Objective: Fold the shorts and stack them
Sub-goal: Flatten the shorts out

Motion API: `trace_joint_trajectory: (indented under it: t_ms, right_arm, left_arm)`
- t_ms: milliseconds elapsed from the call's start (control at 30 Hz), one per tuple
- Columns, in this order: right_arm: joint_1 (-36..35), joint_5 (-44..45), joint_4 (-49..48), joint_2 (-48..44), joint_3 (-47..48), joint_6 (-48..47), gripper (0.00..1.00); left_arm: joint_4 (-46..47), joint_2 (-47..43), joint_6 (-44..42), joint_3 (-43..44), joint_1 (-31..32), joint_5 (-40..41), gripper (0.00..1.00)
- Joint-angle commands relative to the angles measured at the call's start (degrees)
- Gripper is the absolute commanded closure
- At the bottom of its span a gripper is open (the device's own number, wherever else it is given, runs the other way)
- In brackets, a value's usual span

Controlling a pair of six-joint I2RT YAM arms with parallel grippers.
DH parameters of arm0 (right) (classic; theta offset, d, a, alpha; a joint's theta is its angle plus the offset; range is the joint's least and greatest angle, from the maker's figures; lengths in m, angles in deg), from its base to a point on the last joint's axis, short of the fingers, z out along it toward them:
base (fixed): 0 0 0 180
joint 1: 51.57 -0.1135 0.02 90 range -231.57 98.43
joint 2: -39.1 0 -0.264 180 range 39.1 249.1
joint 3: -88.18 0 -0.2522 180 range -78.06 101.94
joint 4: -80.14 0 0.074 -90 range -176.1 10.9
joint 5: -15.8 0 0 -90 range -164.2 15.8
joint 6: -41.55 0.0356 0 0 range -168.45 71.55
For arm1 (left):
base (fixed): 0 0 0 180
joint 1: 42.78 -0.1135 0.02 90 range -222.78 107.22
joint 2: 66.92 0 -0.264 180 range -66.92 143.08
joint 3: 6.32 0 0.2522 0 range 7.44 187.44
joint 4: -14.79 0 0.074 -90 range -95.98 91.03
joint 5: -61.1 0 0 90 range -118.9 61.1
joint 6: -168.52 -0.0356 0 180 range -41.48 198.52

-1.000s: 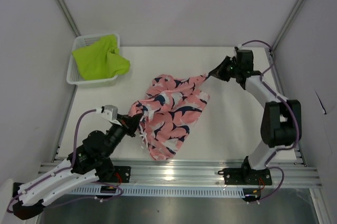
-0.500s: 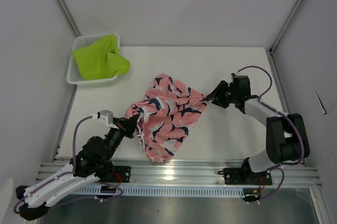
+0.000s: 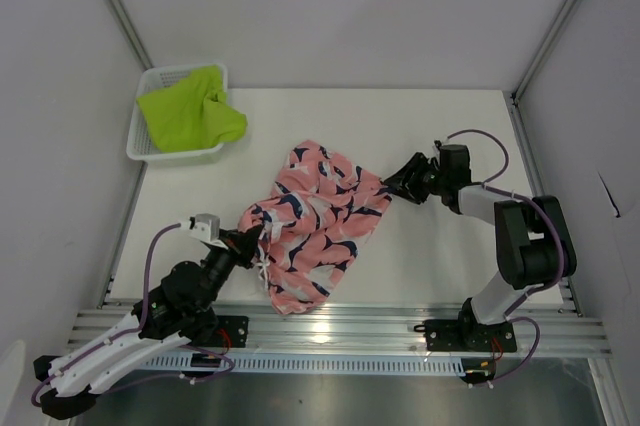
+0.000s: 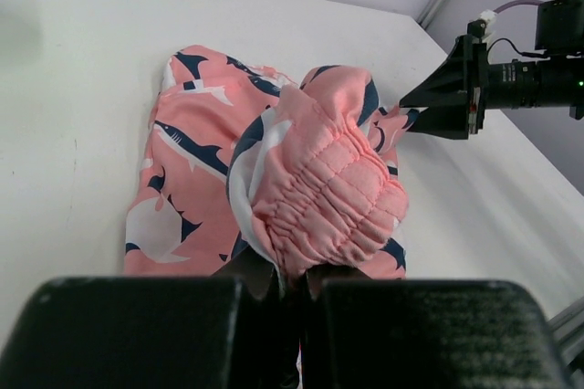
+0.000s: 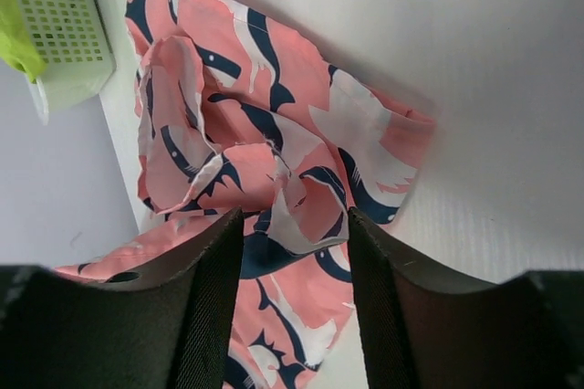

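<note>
Pink shorts (image 3: 318, 221): soft matt cloth, waistband (image 4: 333, 193) puckered. Green shorts (image 3: 188, 111): matt cloth. Basket (image 3: 140, 143): white plastic mesh. Table (image 3: 440, 246): smooth, matt white. Front rail (image 3: 340, 330): bare metal, shiny.

A white plastic mesh basket (image 3: 176, 153) sits on the far left corner of the pale bench (image 3: 450, 246), a grooved aluminium rail (image 3: 340, 331) runs along the bench's near edge, and a left post (image 3: 116, 8) and a right post (image 3: 560, 16) slant up from its far corners.

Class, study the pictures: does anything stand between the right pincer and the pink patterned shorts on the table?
Nothing visible does. The right pincer sits open right at the edge of the pink shorts, and the white basket stands well off at the far left corner.
</note>
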Motion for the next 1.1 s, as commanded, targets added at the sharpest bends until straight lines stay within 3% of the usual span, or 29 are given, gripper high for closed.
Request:
trace_joint_trajectory:
  t_ms: [0, 67, 100, 167, 200, 333, 367, 467, 567, 733, 1067]
  right_arm:
    - [0.0, -2.2, -4.6, 1.4, 0.8, 2.5, 0.49]
    - [-0.1, -2.0, -4.7, 1.8, 1.2, 3.0, 0.59]
    - [-0.2, -1.8, -4.7, 2.2, 1.8, 3.1, 0.73]
    - [-0.1, -1.2, -3.8, 2.6, 2.6, 3.0, 0.86]
    - [-0.1, -0.7, -3.6, 2.8, 3.2, 2.9, 1.0]
    - [0.3, 0.8, -1.1, 2.8, 5.4, 1.7, 1.0]
    - [0.7, 0.8, -0.2, 2.7, 5.7, 1.3, 1.0]
    - [2.9, 1.3, 2.0, 1.8, 7.6, 0.5, 1.0]
    - [6.2, 2.6, 4.8, 0.3, 9.6, -0.9, 1.0]
    - [11.9, 4.9, 7.0, -3.0, 10.3, -1.9, 1.0]
    - [12.4, 8.2, 8.6, -2.2, 10.9, -4.1, 1.0]
  left_arm:
    - [0.3, -4.5, -0.3, 0.2, -0.2, -0.1, 1.0]
    - [0.5, -4.9, -0.8, 0.0, -0.1, -0.9, 1.0]
    - [0.7, -5.0, -1.0, -0.1, -0.2, -1.3, 1.0]
    - [0.8, -5.2, -1.5, -0.2, -0.2, -2.2, 1.0]
    - [0.9, -5.2, -1.5, 0.0, -0.2, -2.2, 0.99]
    - [0.7, -4.8, -1.9, 0.8, -0.2, -3.2, 0.84]
    - [0.7, -4.7, -2.3, 1.2, -0.1, -3.7, 0.67]
    - [1.6, -4.0, -3.4, 1.8, -0.2, -6.1, 0.38]
    - [3.2, -2.3, -4.5, 2.3, -0.2, -9.4, 0.24]
    - [7.1, 3.0, -5.3, 2.5, -0.2, -14.1, 0.13]
    - [12.0, 21.1, -7.2, 7.9, -0.1, -31.2, 0.01]
